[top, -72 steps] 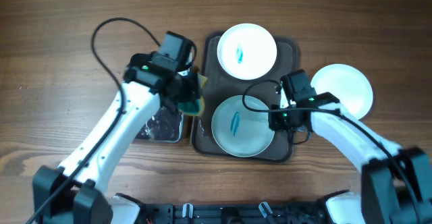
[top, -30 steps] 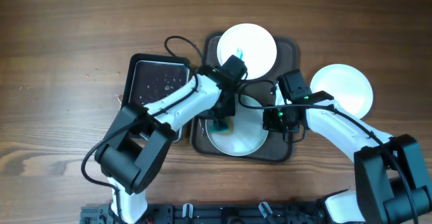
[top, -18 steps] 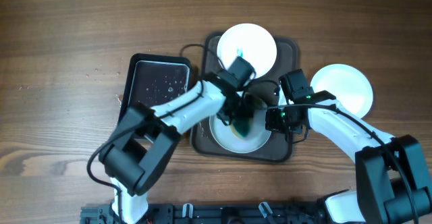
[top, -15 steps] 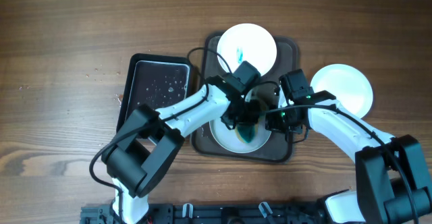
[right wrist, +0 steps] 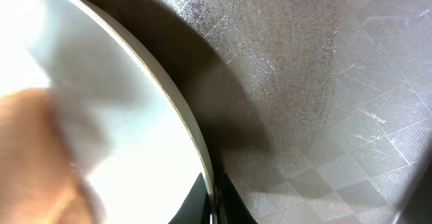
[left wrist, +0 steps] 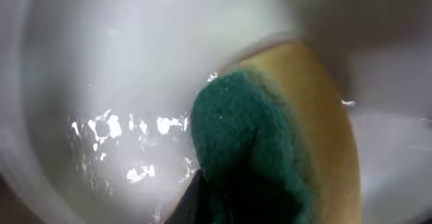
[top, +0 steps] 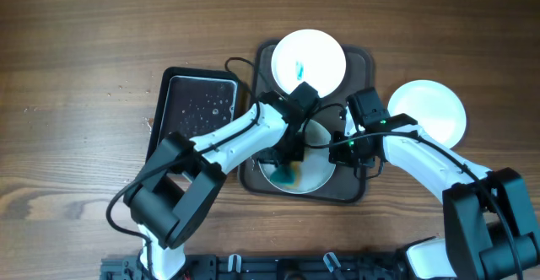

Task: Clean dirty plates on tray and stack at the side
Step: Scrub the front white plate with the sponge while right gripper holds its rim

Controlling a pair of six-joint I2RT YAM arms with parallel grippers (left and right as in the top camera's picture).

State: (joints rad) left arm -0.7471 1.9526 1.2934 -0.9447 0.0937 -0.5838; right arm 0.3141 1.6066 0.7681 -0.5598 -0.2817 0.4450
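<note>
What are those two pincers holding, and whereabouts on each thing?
Left pincer: the sponge, grip spot hidden, pressed on the near plate. Right pincer: that plate, by its right rim.

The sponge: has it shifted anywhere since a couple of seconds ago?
Yes. The sponge has gone rightward, from beside the left rim of the tray onto the near plate lying in that tray.

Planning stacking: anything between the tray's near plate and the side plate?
The dark brown tray's rim and the right pincer lie between the near round white plate and the plain white side plate; a teal-and-yellow sponge presses the near one.
</note>
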